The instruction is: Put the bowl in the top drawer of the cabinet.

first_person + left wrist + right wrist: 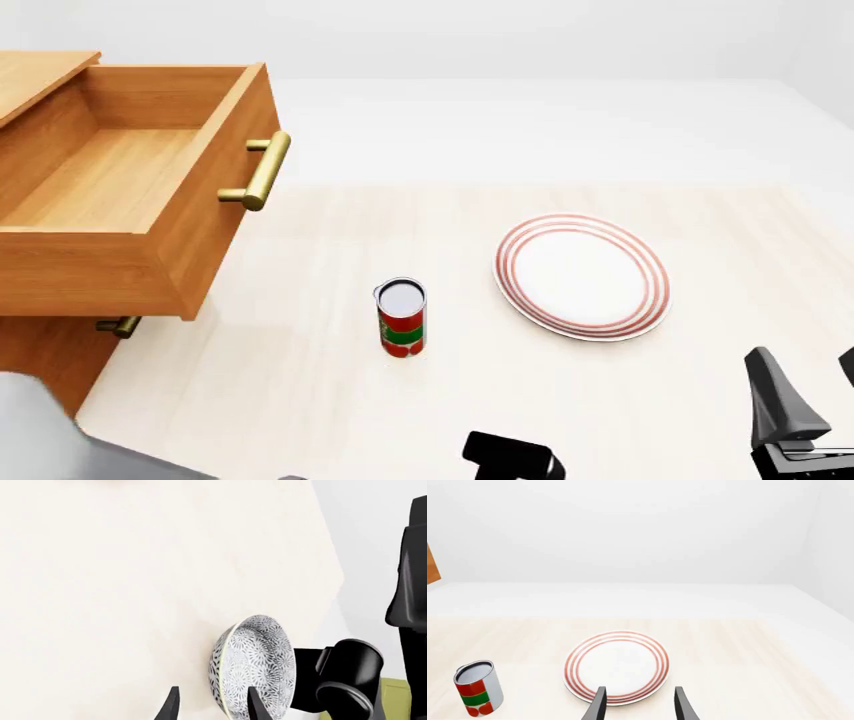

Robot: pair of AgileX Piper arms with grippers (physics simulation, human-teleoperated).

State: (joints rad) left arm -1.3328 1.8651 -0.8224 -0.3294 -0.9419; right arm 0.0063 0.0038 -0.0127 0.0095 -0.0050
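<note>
Top drawer (127, 190), a big light-brown wooden box w/ brass bar handle (263, 171), is already pulled wide open at approx 10 o'clock in front view, sticking out of the light-brown wooden cabinet (34, 350); inside looks bare. So opening is done, but pick + place are both left. The deep round white bowl w/ dense grey-blue floral pattern (257, 667) shows only in left wrist view, sitting on the pale wooden table (320, 390) right ahead of the left gripper (212, 705), whose fingers are spread w/ nothing between them; one tip overlaps the bowl in that view, contact can't be told. Bowl isn't visible in front view, prob below its near edge. Right gripper (639, 704) also spread, idle, aimed at the flat white plate w/ red rings (617, 666) at approx 3 o'clock. Red-green tin can (400, 318) stands mid-table, apart from the plate
</note>
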